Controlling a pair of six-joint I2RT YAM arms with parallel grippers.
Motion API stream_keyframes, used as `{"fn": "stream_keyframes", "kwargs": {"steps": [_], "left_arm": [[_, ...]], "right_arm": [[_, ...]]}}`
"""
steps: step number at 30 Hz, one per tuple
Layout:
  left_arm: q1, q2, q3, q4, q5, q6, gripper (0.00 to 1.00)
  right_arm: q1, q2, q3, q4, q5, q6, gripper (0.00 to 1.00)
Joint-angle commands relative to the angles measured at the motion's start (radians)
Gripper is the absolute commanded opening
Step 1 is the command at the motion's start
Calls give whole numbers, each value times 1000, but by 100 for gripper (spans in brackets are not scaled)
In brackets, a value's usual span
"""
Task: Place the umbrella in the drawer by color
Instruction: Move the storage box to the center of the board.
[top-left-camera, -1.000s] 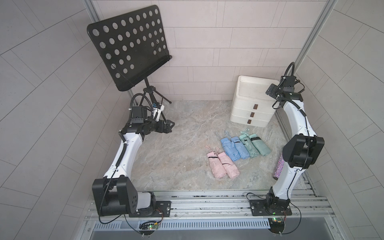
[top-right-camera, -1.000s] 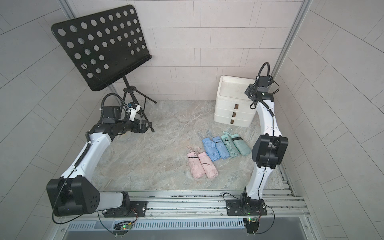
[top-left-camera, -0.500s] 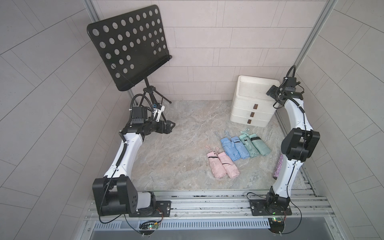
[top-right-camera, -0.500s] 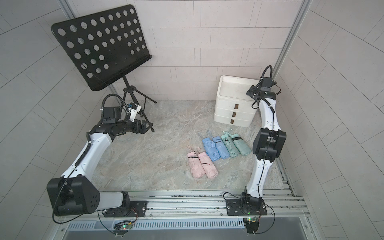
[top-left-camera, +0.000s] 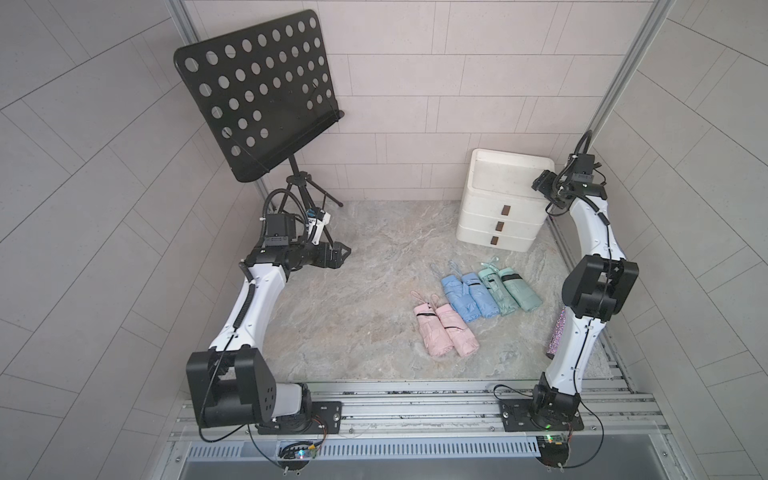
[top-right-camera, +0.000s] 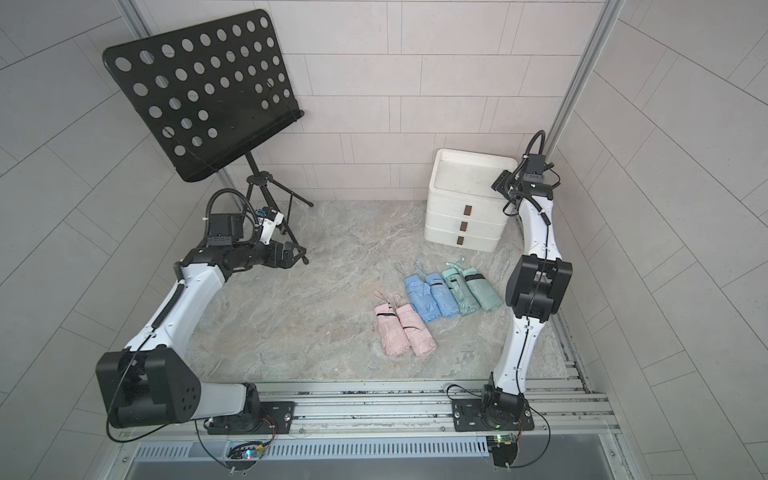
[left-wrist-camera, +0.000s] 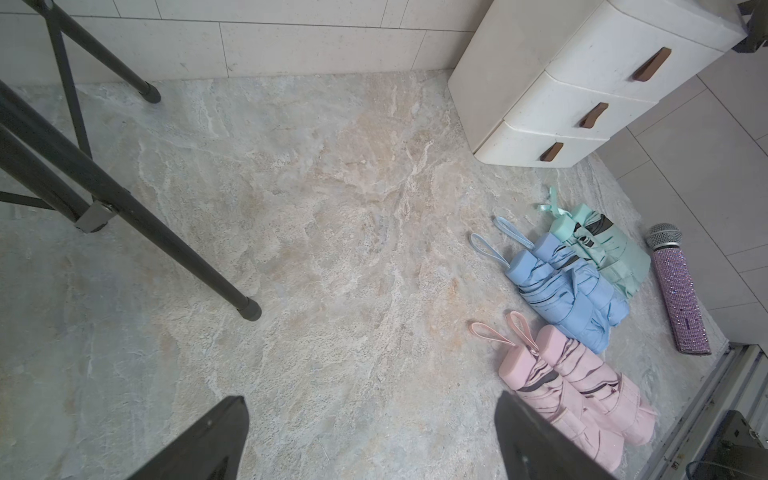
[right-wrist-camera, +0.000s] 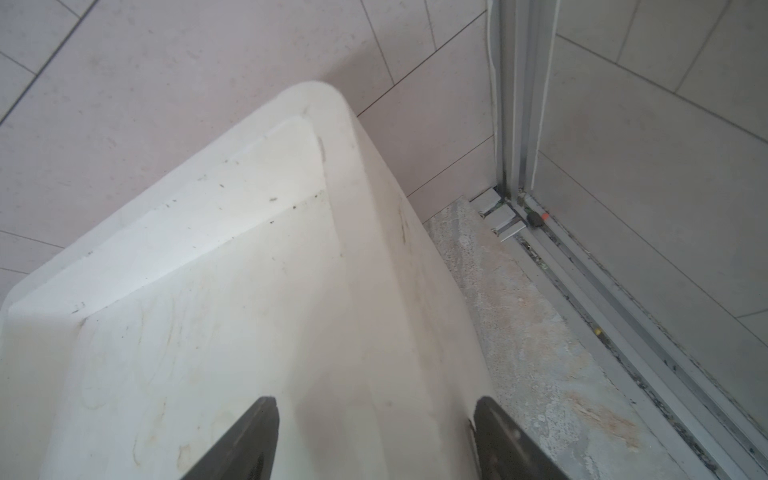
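Folded umbrellas lie in pairs on the stone floor: two pink (top-left-camera: 445, 332), two blue (top-left-camera: 468, 296) and two green (top-left-camera: 509, 291). Behind them stands the white drawer unit (top-left-camera: 490, 205), all three brown-handled drawers shut and a shallow tray on top. My right gripper (top-left-camera: 540, 187) hovers at the unit's top right edge. In the right wrist view its jaws (right-wrist-camera: 376, 401) stand apart astride the tray's side wall (right-wrist-camera: 374, 291), holding nothing. My left gripper (top-left-camera: 343, 253) hangs open and empty far to the left, by the stand's legs, over bare floor (left-wrist-camera: 370, 399).
A black perforated music stand (top-left-camera: 257, 95) on tripod legs (left-wrist-camera: 124, 199) fills the back left. A purple glitter microphone (left-wrist-camera: 677, 295) lies by the right wall beside the green umbrellas, partly behind my right arm in the top left view. A metal rail (top-left-camera: 415, 399) runs along the front.
My right arm has shifted slightly at the drawer unit's top right edge and its jaws have narrowed somewhat. The left arm and the umbrellas have not moved.
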Motion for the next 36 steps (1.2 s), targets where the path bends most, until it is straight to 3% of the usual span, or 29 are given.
{"fn": "stream_keyframes", "kwargs": {"steps": [1, 14, 24, 36], "left_arm": [[0, 4, 29, -27, 26, 28, 100], [2, 23, 51, -22, 48, 24, 100], [1, 105, 179, -31, 85, 4, 100], [-13, 231, 345, -6, 120, -45, 100]], "right_arm": [[34, 31, 13, 17, -91, -1, 75], [85, 79, 65, 12, -201, -50, 68], [142, 116, 110, -13, -246, -106, 60], [232, 182, 192, -64, -309, -184, 59]]}}
